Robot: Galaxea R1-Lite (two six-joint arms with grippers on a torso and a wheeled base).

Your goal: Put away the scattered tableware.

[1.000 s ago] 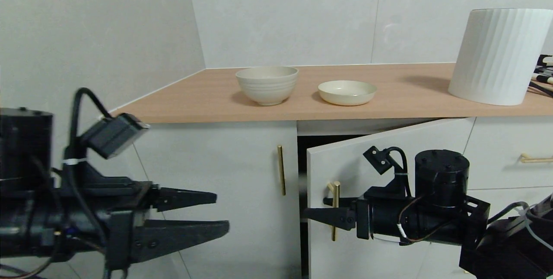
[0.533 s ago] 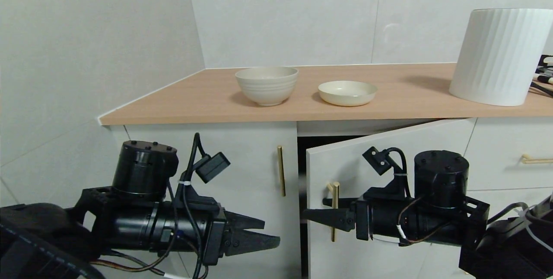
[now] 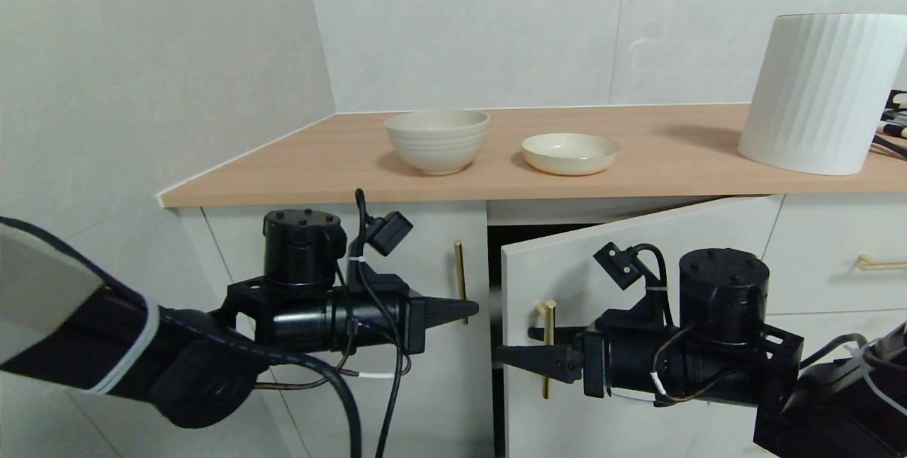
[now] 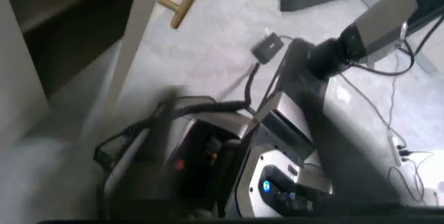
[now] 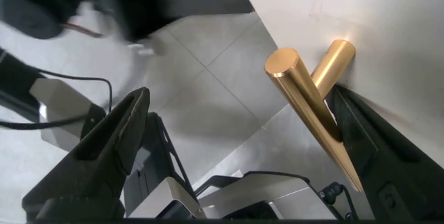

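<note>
1. Brass handle (image 3: 549, 316) on the ajar cabinet door (image 3: 638, 238) sits between the widely spread fingers of the right gripper (image 3: 517, 346), close to one finger.
2. Left of that door, the left gripper (image 3: 468, 309) points toward it, its fingers pressed together.
3. Above the door, on the wooden counter (image 3: 305, 171), a ribbed bowl (image 3: 437, 140) and a shallow dish (image 3: 570, 153) stand side by side, apart.
4. Up and right of the door stands a white ribbed container (image 3: 822, 93).

Standing here, I can't read a word anywhere. The bowl (image 3: 437, 139), the shallow dish (image 3: 570, 152) and the ribbed white container (image 3: 818, 93) on the countertop (image 3: 319, 167) are plain, and the cabinet doors (image 3: 623, 245) carry no label, number or sign that I can read.
</note>
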